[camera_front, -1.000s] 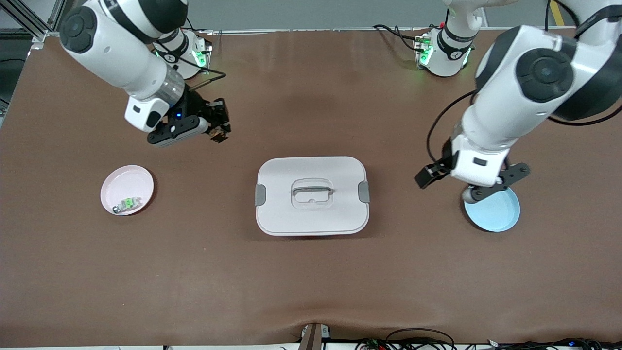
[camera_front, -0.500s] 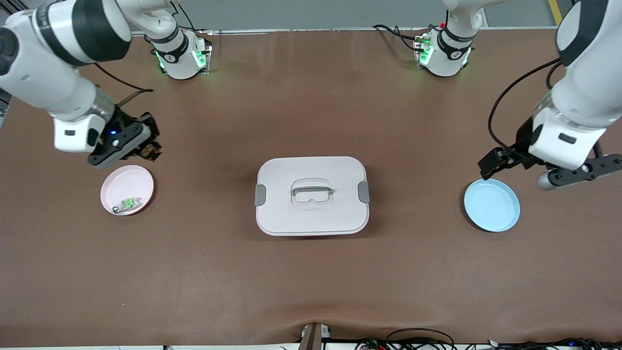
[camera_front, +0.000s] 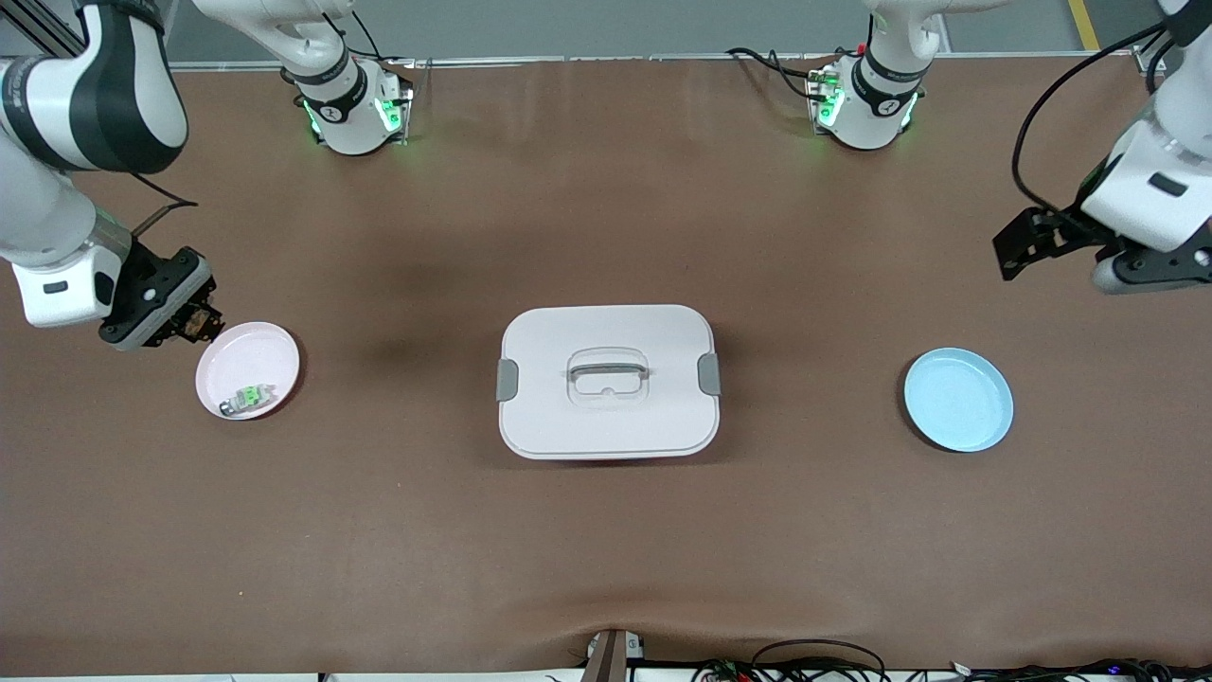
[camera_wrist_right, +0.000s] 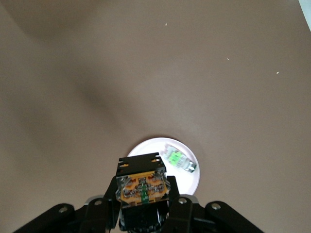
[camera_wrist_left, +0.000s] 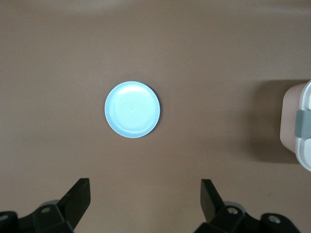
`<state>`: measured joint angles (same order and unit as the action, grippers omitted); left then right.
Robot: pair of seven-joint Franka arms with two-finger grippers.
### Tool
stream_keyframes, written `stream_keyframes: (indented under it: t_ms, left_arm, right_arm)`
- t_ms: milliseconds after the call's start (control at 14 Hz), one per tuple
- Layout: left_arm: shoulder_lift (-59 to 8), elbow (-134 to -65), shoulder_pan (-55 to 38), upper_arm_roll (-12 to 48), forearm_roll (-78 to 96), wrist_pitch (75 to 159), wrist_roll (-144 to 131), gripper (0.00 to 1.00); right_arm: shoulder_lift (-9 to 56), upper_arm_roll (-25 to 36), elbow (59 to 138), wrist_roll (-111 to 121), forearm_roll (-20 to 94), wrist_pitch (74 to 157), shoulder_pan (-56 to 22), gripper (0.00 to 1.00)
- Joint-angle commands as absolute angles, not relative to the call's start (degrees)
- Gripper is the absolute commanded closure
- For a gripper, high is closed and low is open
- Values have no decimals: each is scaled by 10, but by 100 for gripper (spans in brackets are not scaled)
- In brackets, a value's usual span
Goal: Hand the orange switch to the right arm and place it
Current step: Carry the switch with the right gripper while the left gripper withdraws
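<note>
Up front, we see the right claw (camera_front: pixel 194 325) over the desk (camera_front: pixel 606 530) at the pink plate's (camera_front: pixel 260 352) edge, clamped on the orange switch (camera_front: pixel 196 324); the left claw (camera_front: pixel 1018 248) hangs over bare desk at the left arm's end. From the left wrist, our left claw (camera_wrist_left: pixel 146 194) gapes wide, empty, above the blue plate (camera_wrist_left: pixel 132 109). From the right wrist, the right claw (camera_wrist_right: pixel 143 206) grips the orange switch (camera_wrist_right: pixel 142 186) over the pink plate (camera_wrist_right: pixel 189 182), which carries a green-and-white component (camera_wrist_right: pixel 178 159).
</note>
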<state>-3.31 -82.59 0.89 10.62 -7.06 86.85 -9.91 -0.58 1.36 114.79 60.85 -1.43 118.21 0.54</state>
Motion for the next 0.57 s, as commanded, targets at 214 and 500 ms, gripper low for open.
stream_keyframes:
  t_ms: [214, 500]
  left_arm:
    - [54, -911, -2, 64, -38, 874, -59, 0]
    - [54, -910, -1, 65, -37, 869, -58, 0]
  right_arm:
    - [8, 3, 1208, 785, -29, 1296, 78, 84]
    - [61, 4, 1209, 887, -29, 1351, 118, 86]
